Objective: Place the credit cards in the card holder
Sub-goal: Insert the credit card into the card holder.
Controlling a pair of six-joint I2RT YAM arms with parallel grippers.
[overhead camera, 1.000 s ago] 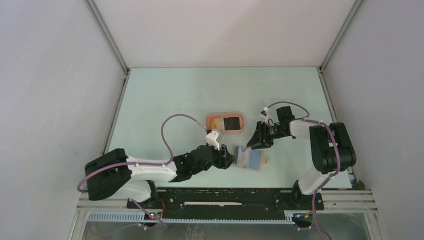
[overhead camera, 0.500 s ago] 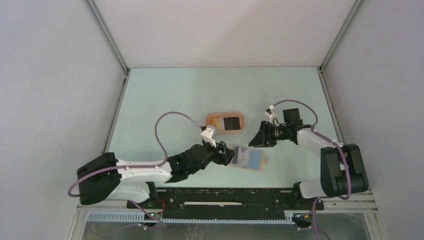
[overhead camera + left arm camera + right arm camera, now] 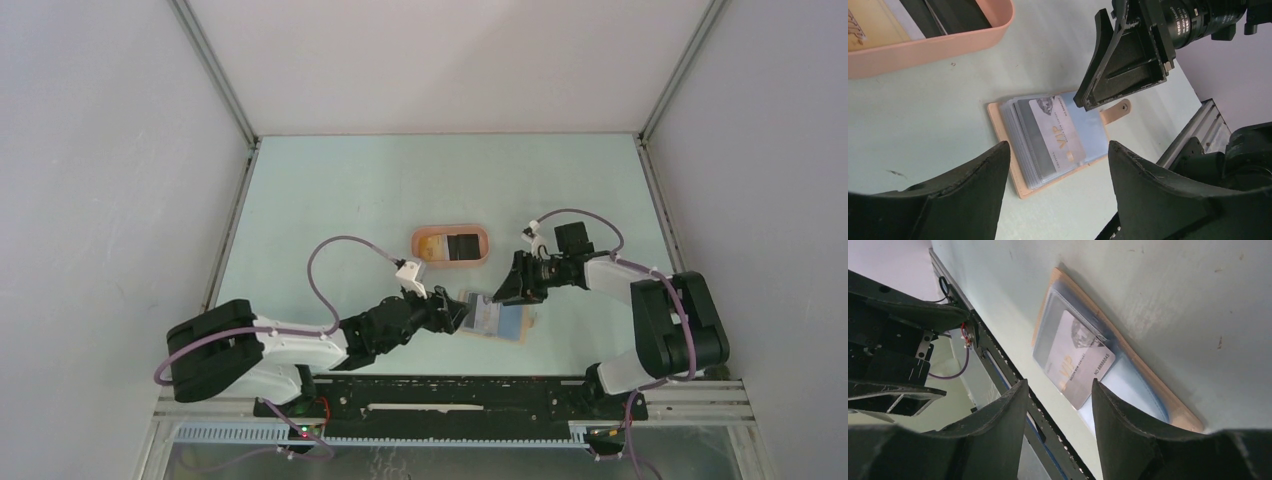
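The tan card holder point(image 3: 500, 320) lies open on the table, clear sleeves up, and also shows in the left wrist view point(image 3: 1003, 145) and the right wrist view point(image 3: 1148, 385). A pale grey VIP card point(image 3: 1055, 135) lies tilted in its top sleeve, one corner sticking out point(image 3: 1075, 362). My left gripper point(image 3: 458, 312) is open and empty just left of the holder point(image 3: 1059, 146). My right gripper point(image 3: 505, 290) is open and empty, low over the holder's far edge point(image 3: 1059, 382). Black cards point(image 3: 463, 245) and a yellow-orange card point(image 3: 431, 243) lie in the pink tray point(image 3: 452, 262).
The pink tray point(image 3: 933, 42) stands just beyond the holder. The black base rail point(image 3: 450, 395) runs along the near table edge, close to the holder. Grey walls enclose the table on three sides.
My right arm has shifted: its gripper drew back a little, then came down and left toward the holder's far edge. My left gripper has stayed by the holder's left side.
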